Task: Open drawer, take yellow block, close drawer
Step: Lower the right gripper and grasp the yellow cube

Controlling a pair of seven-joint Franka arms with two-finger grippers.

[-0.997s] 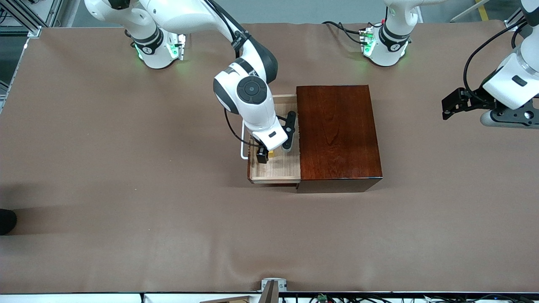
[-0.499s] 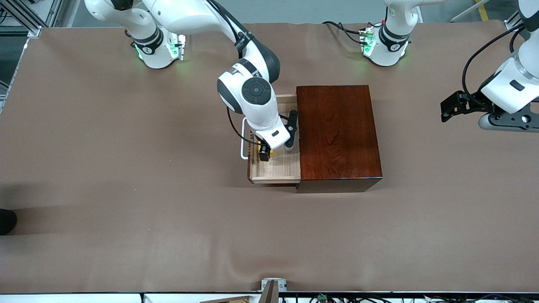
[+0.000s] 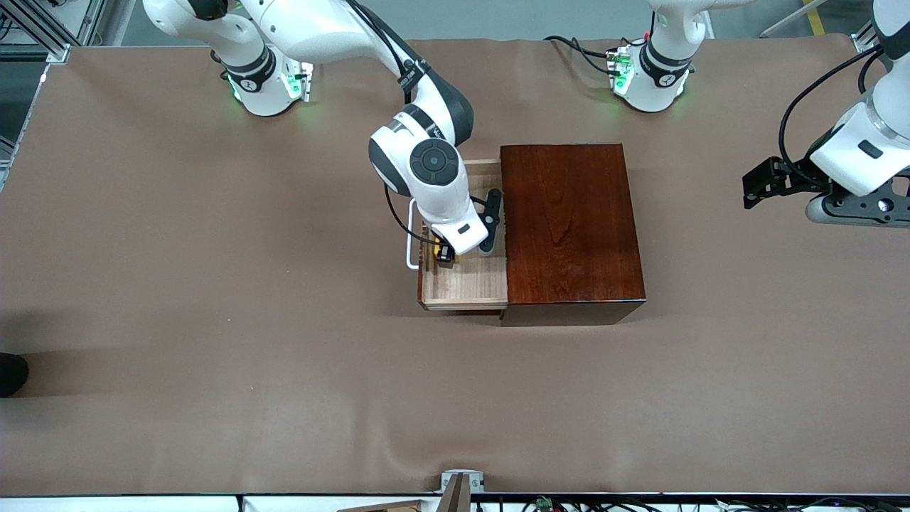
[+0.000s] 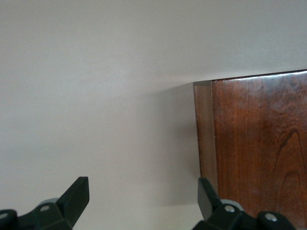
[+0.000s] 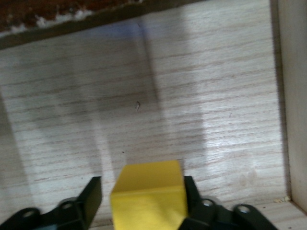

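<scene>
The drawer [image 3: 466, 288] stands pulled out of the dark wooden box [image 3: 572, 220], its white handle [image 3: 411, 238] toward the right arm's end. My right gripper [image 3: 448, 257] is down inside it, astride the yellow block [image 3: 458, 260]. In the right wrist view the block [image 5: 148, 194] sits between the fingers of that gripper [image 5: 143, 184]. One finger touches it and a thin gap shows at the other. The drawer floor [image 5: 192, 96] is bare light wood. My left gripper [image 3: 757, 186] hangs open and empty over the table at the left arm's end, waiting.
The left wrist view shows the left gripper [image 4: 144, 189] above bare table beside a corner of the box [image 4: 259, 143]. The drawer's walls [image 5: 292, 96] stand close around the right gripper. Brown tablecloth [image 3: 213, 320] surrounds the box.
The right gripper has sunk lower into the drawer and its fingers have narrowed around the yellow block. The left arm has drifted slightly.
</scene>
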